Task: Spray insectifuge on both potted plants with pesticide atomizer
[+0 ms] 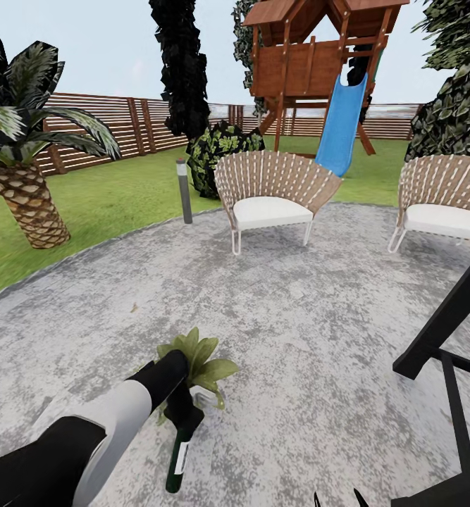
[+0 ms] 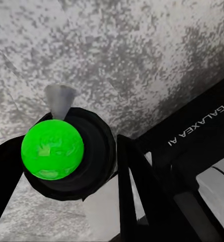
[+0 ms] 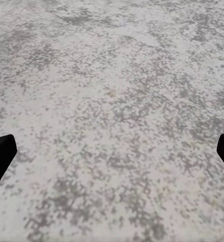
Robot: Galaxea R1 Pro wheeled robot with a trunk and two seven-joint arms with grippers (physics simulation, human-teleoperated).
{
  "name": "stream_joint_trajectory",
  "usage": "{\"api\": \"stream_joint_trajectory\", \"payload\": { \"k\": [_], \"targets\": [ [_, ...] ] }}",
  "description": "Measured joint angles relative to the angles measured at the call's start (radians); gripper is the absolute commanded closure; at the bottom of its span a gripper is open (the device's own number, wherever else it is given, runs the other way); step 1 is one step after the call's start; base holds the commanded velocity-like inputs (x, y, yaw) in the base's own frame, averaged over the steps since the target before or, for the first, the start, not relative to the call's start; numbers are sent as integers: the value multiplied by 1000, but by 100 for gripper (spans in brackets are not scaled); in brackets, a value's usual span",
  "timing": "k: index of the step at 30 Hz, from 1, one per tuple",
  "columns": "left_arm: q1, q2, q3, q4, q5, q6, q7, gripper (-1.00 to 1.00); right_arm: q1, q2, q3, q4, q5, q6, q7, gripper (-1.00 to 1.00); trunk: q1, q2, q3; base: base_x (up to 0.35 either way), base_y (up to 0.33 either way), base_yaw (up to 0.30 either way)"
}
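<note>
My left gripper (image 1: pixel 182 412): clamped on pesticide atomizer (image 1: pixel 179 458), long axis hanging down.
Potted plant (image 1: pixel 201 362): just beyond it, slightly right.
My right gripper (image 3: pixel 112 151): spread.

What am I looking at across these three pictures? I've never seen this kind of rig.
This is a simulated two-armed wheeled robot in a garden. The head view looks down from its head: its left arm reaches over a grey paved patio, holding a dark green spray bottle, the pesticide atomizer, beside a small potted plant. Two chairs and a playset stand beyond. The left wrist view looks along the left gripper, closed around the bottle, seen end-on as a dark round shape with a green ball in front. The right wrist view shows the right gripper, its fingertips wide apart over bare paving.
</note>
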Motion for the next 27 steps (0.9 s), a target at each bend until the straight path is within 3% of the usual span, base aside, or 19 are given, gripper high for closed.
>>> {"api": "stream_joint_trajectory", "payload": {
  "k": [8, 18, 21, 23, 27],
  "targets": [
    [-51, 61, -20, -1, 3, 6, -3, 100, 0, 0, 0, 0, 0, 0, 0, -100, 0, 0, 0, 0, 0, 0],
    [-46, 71, -26, 4, 6, 2, -3, 100, 0, 0, 0, 1, 0, 0, 0, -100, 0, 0, 0, 0, 0, 0],
    [-40, 75, -27, 11, -17, -1, -2, 100, 0, 0, 0, 1, 0, 0, 0, -100, 0, 0, 0, 0, 0, 0],
    [-33, 81, -26, 15, -60, -3, -2, 100, 0, 0, 0, 1, 0, 0, 0, -100, 0, 0, 0, 0, 0, 0],
    [-37, 83, -16, 5, -78, 2, -4, 100, 0, 0, 0, 1, 0, 1, 0, -100, 0, 0, 0, 0, 0, 0]
  ]
}}
